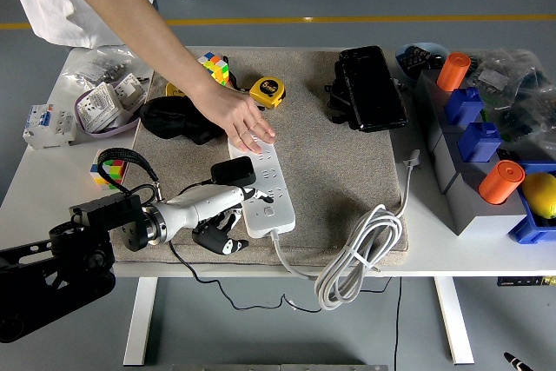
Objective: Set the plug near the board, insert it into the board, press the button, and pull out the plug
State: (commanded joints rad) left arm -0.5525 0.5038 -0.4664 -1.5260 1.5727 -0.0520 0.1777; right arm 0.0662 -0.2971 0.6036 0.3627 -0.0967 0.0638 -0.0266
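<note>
The white power strip (268,187) lies lengthwise on the tan mat. A person's hand (247,122) presses flat on its far end. My left hand (219,215) reaches in from the lower left and sits against the strip's near left side. Its fingers are curled but empty near the black plug (233,172), which lies just left of the strip's sockets and touches its edge. The plug's thin black cable (176,254) drops over the table's front edge. I cannot see the plug's pins. The right arm is out of view.
A black pouch (178,119), yellow tape measure (268,90) and puzzle cube (215,65) lie at the mat's far left. A black case (372,87) sits far right. The strip's coiled white cord (360,254) hangs at the front. Blue bins (473,141) stand on the right.
</note>
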